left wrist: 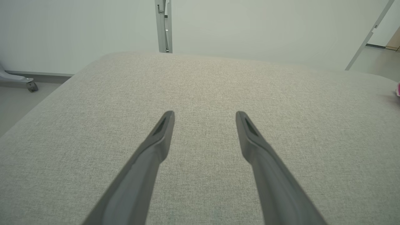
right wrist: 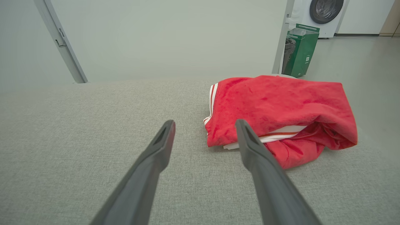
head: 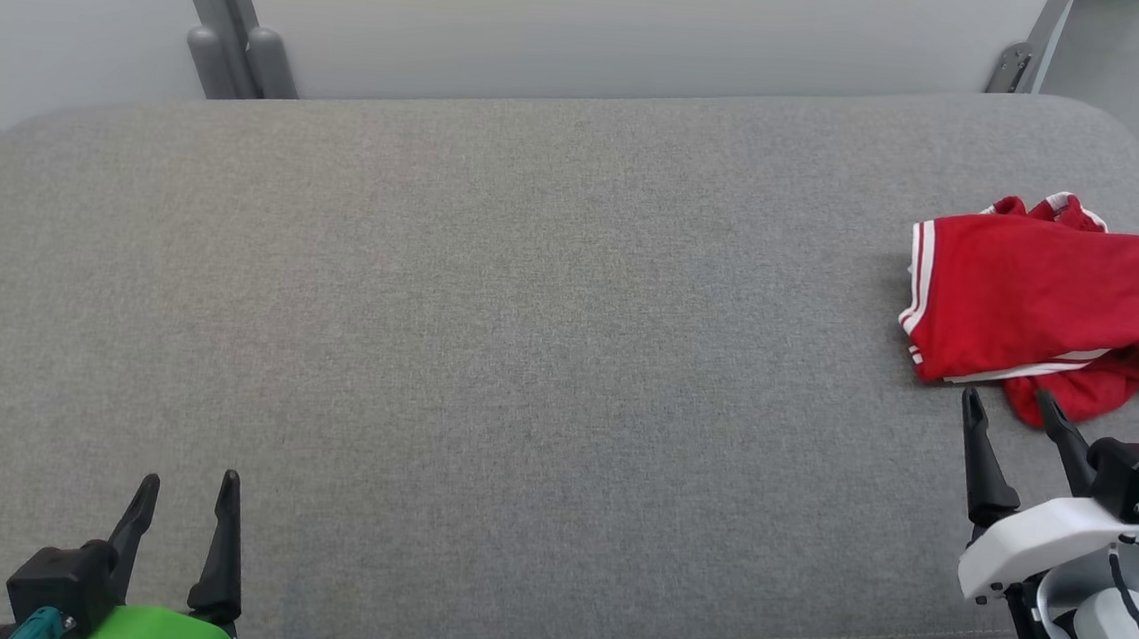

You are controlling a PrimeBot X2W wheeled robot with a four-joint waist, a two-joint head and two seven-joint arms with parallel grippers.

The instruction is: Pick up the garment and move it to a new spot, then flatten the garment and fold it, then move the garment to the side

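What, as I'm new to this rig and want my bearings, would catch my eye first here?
The bunched red garment with white stripes, lying at the right end of the broad grey fabric-covered surface, stands out first. Next, the right gripper, jaws open, points at the garment's near edge, while the left gripper sits open over bare fabric at the lower left.

it looks like a test room arranged for laundry work, not a real home: a front-loading washing machine (right wrist: 326,11) stands on the bare grey floor (right wrist: 368,62), and plain white partition panels (right wrist: 175,37) with grey metal posts (right wrist: 61,43) stand behind a wide grey fabric-covered surface (head: 530,307).
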